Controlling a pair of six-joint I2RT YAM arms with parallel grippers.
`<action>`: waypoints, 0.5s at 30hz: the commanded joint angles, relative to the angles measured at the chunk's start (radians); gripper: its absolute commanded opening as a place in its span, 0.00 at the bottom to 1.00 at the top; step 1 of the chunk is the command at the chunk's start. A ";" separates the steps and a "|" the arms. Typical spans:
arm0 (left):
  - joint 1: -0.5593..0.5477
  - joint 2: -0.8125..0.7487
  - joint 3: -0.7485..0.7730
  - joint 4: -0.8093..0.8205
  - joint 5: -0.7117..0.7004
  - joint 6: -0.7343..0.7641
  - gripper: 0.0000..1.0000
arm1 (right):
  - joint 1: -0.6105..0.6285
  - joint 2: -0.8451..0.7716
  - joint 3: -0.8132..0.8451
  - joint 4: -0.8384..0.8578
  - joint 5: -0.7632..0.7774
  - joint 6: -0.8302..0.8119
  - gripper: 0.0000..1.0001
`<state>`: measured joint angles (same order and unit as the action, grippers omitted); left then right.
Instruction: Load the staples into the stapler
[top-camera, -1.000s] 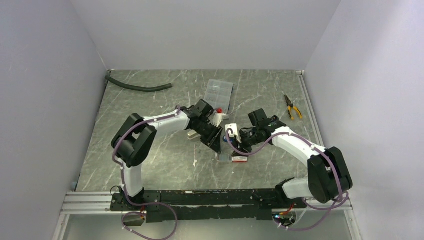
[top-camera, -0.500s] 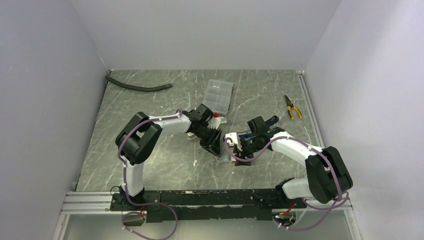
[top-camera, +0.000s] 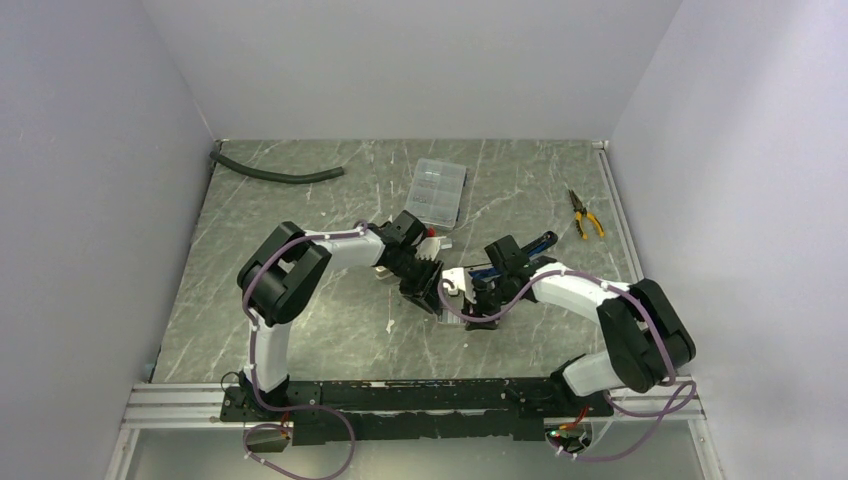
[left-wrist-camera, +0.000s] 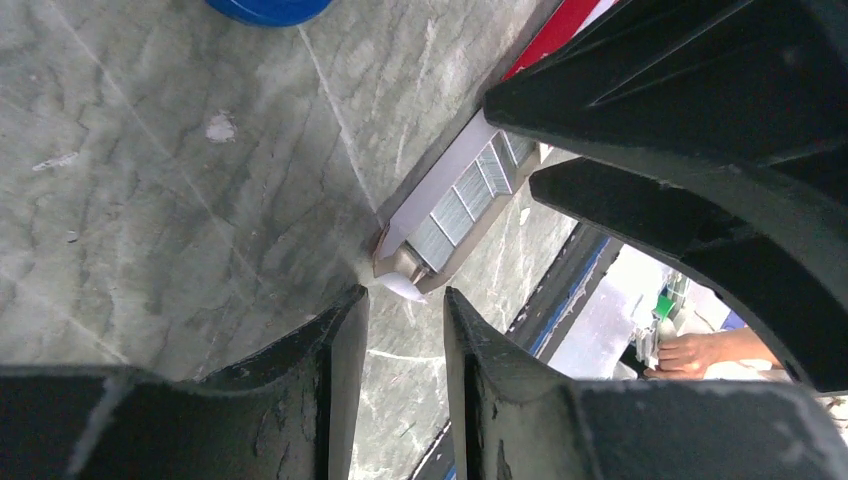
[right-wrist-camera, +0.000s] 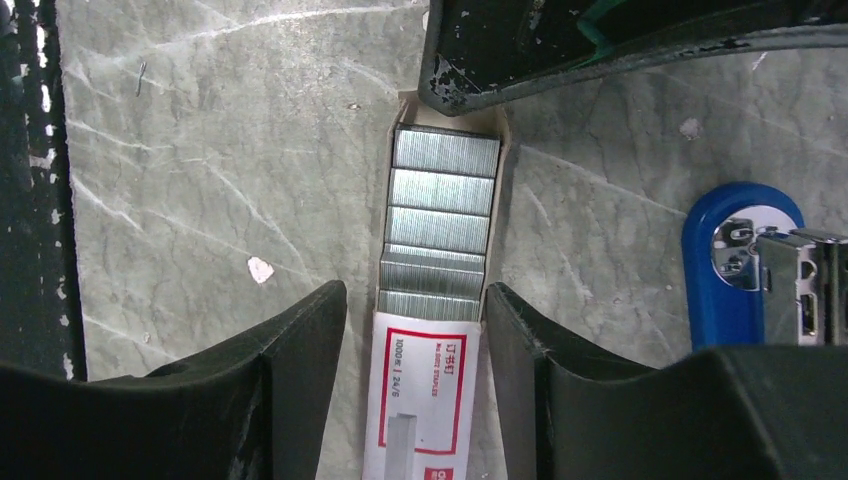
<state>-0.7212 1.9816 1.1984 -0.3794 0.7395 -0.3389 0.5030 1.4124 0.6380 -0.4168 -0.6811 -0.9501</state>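
Note:
The staples (right-wrist-camera: 440, 225) are silvery strips in a tray slid partly out of a small white box (right-wrist-camera: 420, 390) with red print, lying flat on the table. My right gripper (right-wrist-camera: 415, 292) is open and straddles the box where the tray comes out; its fingers stand close to both sides. My left gripper (left-wrist-camera: 403, 295) is open by a narrow gap, its tips at the tray's far end (left-wrist-camera: 440, 225) beside a small white flap. The blue stapler (right-wrist-camera: 735, 270) lies just behind the box. In the top view both grippers (top-camera: 432, 290) (top-camera: 470, 300) meet at mid-table.
A clear compartment case (top-camera: 438, 188) lies behind the left gripper. Yellow-handled pliers (top-camera: 585, 215) lie at the far right. A dark hose (top-camera: 280, 175) lies at the far left. A rail (top-camera: 400, 395) runs along the near edge.
My right gripper has come down over the staple box. My left gripper has come down toward the tray's end.

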 joint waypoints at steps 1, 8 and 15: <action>-0.007 0.015 0.014 0.007 -0.026 -0.013 0.39 | 0.019 0.013 -0.008 0.062 0.035 0.041 0.56; -0.008 0.019 0.026 -0.001 -0.031 0.000 0.38 | 0.024 0.019 -0.017 0.084 0.063 0.061 0.50; -0.005 -0.042 0.021 0.016 -0.013 0.039 0.41 | 0.023 0.010 -0.021 0.088 0.054 0.057 0.37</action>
<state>-0.7216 1.9900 1.2011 -0.3782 0.7368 -0.3347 0.5220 1.4277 0.6266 -0.3550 -0.6258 -0.8974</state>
